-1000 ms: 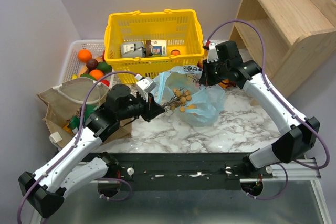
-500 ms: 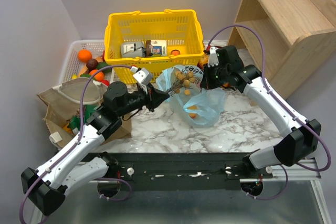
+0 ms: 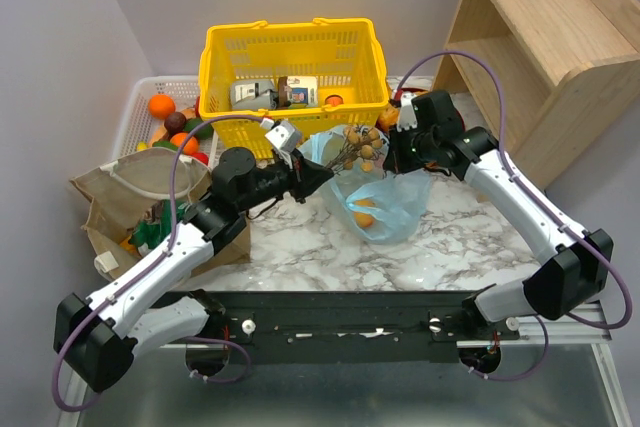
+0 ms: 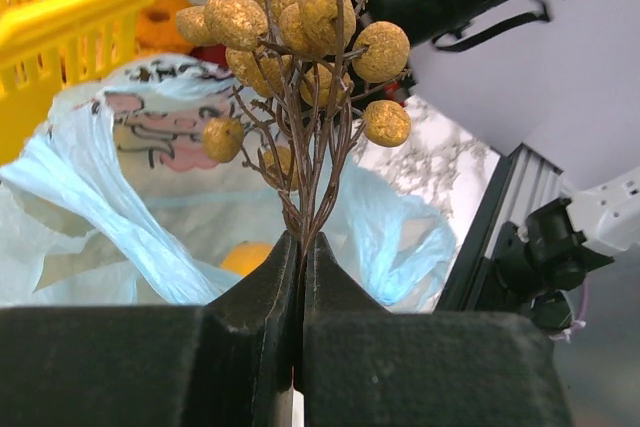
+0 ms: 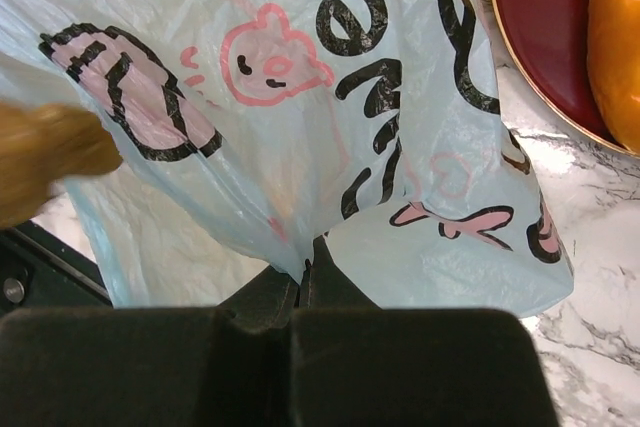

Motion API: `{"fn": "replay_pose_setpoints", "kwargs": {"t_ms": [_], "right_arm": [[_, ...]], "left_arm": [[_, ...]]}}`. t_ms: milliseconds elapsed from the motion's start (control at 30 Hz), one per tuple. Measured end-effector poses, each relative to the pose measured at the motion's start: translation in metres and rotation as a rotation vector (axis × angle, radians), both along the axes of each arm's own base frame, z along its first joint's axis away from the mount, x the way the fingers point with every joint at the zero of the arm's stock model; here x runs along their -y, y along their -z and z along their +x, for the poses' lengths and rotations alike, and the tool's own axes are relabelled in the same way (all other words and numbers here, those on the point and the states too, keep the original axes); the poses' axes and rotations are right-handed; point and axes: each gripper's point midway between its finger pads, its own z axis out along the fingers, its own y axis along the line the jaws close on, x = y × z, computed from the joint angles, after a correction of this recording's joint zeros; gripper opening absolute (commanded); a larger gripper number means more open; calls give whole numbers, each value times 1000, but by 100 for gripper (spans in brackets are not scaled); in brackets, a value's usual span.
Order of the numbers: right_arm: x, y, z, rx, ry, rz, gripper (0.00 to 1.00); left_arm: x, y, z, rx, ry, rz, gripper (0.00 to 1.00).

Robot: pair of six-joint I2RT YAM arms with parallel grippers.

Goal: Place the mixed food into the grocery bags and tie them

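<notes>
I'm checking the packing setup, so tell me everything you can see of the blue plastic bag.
The bag is thin, translucent light-blue plastic printed with pink cartoon animals and black lettering. It lies crumpled on the marble table before the yellow basket, mouth open upward. An orange shows inside. The right gripper is shut on a fold of its film. The left gripper holds a twig of golden-brown fruits over the mouth; contact is unclear.
</notes>
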Motion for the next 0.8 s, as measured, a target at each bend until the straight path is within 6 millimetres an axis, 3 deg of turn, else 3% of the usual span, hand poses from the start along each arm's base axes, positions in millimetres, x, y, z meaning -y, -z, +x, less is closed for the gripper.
{"fn": "replay_pose_setpoints", "kwargs": {"t_ms": [267,600,800], "right_arm": [[8,-8,-1,40,22,-15,1],[21,-10,3,71,57,-68,1],[24,-12,4,76,63,-78,1]], "left_arm": [[-4,57,8,-80,-38,99,0],[-13,78,11,-79,-68,190,0],[-7,109,6,-138,-15,273,0]]}}
